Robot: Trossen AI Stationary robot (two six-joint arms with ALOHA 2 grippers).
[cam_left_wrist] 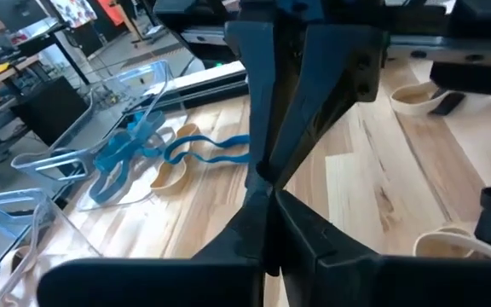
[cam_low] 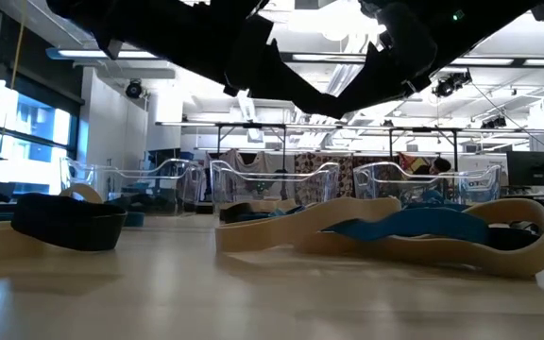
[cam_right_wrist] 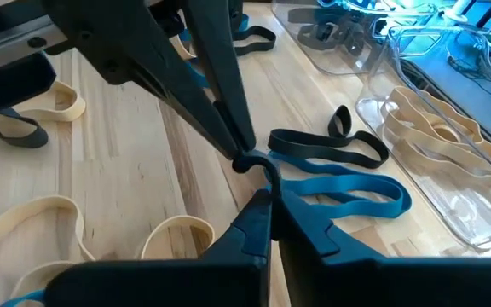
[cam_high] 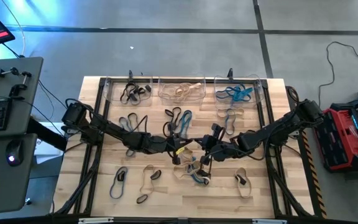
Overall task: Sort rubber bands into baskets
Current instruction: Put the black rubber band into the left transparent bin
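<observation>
left end effector point(cam_high: 180, 148): low mid-table, closing on black rubber band | right end effector point(cam_right_wrist: 250, 162): opposite, pinching black rubber band point(cam_right_wrist: 326, 147)

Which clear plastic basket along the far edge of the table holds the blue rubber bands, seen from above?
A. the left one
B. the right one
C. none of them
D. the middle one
B: in the high view the blue rubber bands lie inside the right clear plastic basket, while the middle basket holds tan bands and the left basket black ones.
</observation>
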